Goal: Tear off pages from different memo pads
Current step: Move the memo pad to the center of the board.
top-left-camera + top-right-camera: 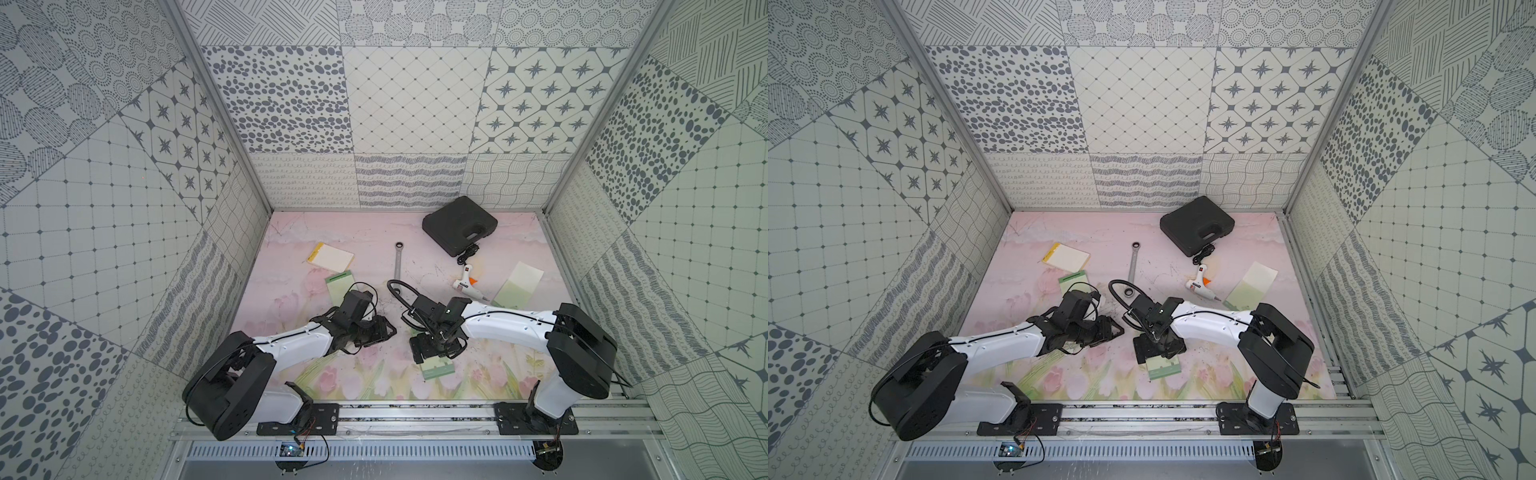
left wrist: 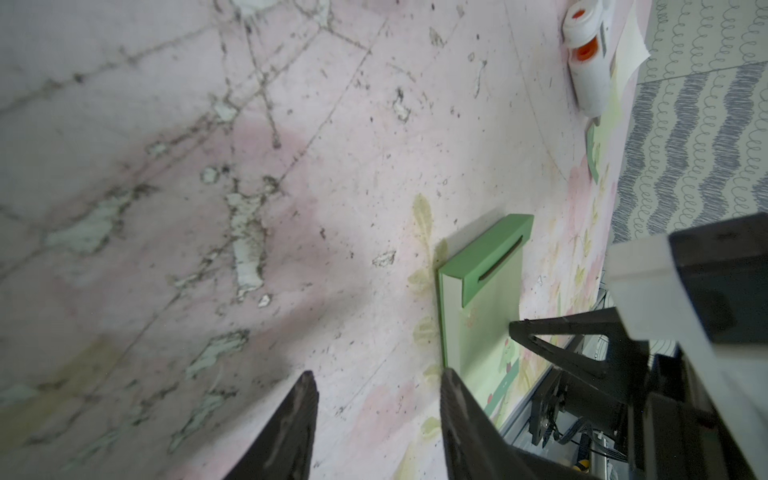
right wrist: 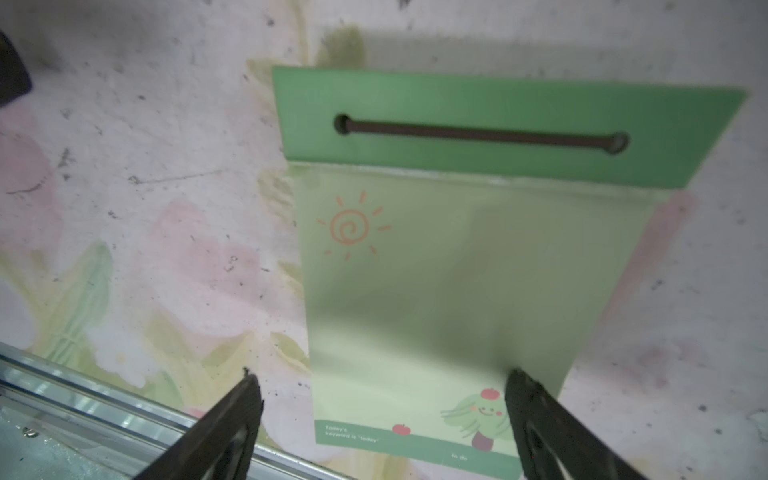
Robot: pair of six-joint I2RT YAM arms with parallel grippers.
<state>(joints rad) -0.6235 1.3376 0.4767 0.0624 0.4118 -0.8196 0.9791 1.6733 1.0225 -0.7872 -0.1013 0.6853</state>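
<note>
Though floral, grimy tabletop (image 1: 353, 249); patterned walls (image 1: 415, 104).

Three pads are lying flat on the table (image 1: 365, 232). The cream pad (image 1: 332, 258), yellow-banded, is sitting far left, with the far green pad (image 1: 340, 281) just in front of it. The near green pad (image 3: 440, 291), showing sun and tree drawings, is lying by the front edge. A cream page (image 1: 527, 271) and a green page (image 1: 512, 291) are lying overlapped at the right.

A cream-white paper memo pad (image 1: 331, 257) lies back left, a pale green paper pad (image 1: 340, 283) just before it. A steel wrench (image 1: 398, 262) lies centre. A black plastic case (image 1: 459, 226) sits back right, with a white plastic glue gun (image 1: 469, 284) before it and loose paper pages (image 1: 519, 282) right of that.
</note>
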